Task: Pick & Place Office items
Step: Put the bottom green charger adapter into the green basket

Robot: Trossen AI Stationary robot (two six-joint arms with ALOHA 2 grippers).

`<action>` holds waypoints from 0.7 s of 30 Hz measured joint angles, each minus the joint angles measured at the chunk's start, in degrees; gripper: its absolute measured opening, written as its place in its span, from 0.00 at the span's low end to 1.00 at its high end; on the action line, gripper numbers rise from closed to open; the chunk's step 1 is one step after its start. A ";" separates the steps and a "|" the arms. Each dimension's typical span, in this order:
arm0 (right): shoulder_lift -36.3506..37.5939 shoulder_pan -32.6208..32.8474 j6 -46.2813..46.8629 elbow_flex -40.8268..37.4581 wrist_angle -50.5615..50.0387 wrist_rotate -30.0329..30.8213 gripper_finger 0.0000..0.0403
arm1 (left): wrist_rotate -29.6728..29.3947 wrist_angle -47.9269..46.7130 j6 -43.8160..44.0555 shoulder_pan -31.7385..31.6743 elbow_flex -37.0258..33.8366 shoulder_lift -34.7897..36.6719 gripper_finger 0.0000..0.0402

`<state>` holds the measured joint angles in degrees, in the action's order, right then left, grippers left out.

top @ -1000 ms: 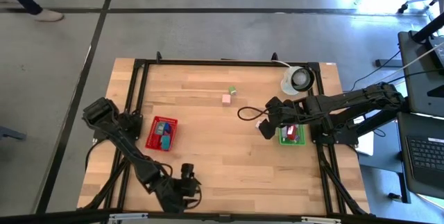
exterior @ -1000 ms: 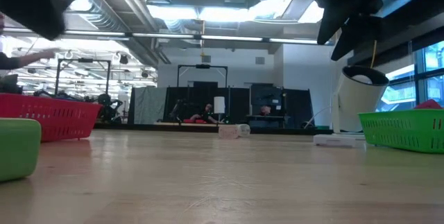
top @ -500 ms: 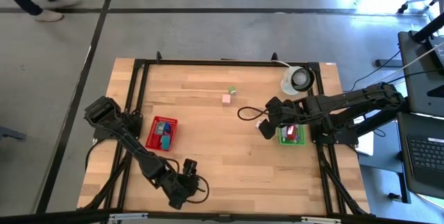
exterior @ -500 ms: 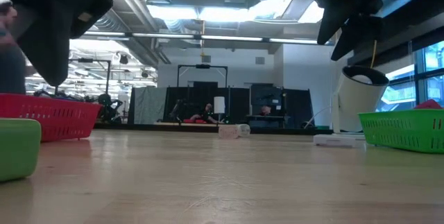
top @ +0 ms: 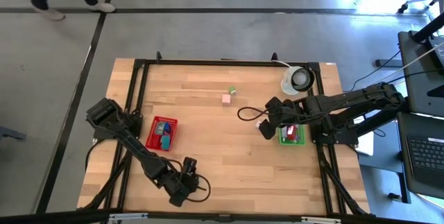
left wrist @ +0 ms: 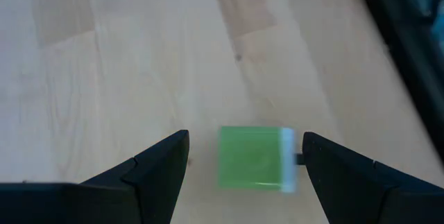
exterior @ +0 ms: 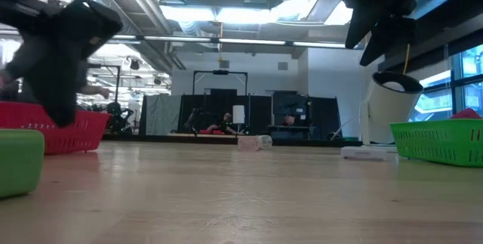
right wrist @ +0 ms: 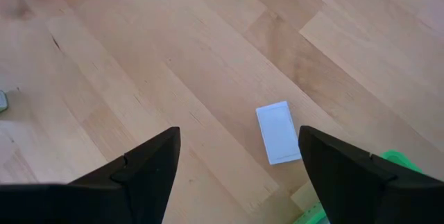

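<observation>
Looking down on a pale wooden table (top: pixel 229 148) with a black frame, two dark robot arms work from opposite sides. No brand, label or writing can be read anywhere.

At the near edge, the left gripper (left wrist: pixel 243 158) hangs low with its fingers spread wide, a small green block (left wrist: pixel 251 157) lying on the wood between them, not gripped. From table height that green block (exterior: pixel 20 161) fills the near left corner.

At the table's right side, the right gripper (right wrist: pixel 239 148) hovers with fingers spread, holding nothing; a small white card (right wrist: pixel 279 132) lies on the wood below it, beside the green tray (top: pixel 291 135), which holds a red piece.

Left of centre, a red tray (top: pixel 161 133) holds several small pieces, teal and dark ones among them. Toward the far side, a pink block (top: pixel 226 98) and a tiny green block (top: pixel 233 90) sit on bare wood. A white container (top: pixel 297 79) stands near the far right corner.
</observation>
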<state>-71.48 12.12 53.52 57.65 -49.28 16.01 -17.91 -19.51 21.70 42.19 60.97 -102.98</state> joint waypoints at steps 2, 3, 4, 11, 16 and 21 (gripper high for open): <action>0.00 0.00 0.00 0.00 0.00 0.00 0.74 | 0.04 -0.02 0.01 -0.43 0.00 -0.52 0.69; 0.00 0.00 0.00 0.00 0.00 0.00 0.74 | 0.17 0.03 0.02 -0.52 0.00 -0.79 0.69; 0.00 0.00 0.00 0.00 0.00 0.00 0.74 | 0.61 0.09 0.02 -0.73 0.00 -1.13 0.69; 0.00 0.00 -0.02 0.00 0.00 0.00 0.74 | 1.66 0.55 0.43 -0.85 -0.02 -2.12 0.61; 0.00 0.00 -0.02 0.00 0.00 0.00 0.74 | 3.45 1.68 1.72 -0.85 -0.02 -2.10 0.44; 0.00 0.00 -0.02 0.00 0.00 -0.02 0.74 | 4.27 3.55 1.74 -0.83 0.00 -2.08 0.43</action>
<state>-71.48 12.12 53.49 57.65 -49.28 16.00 -13.64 -15.96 23.44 41.36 60.97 -105.06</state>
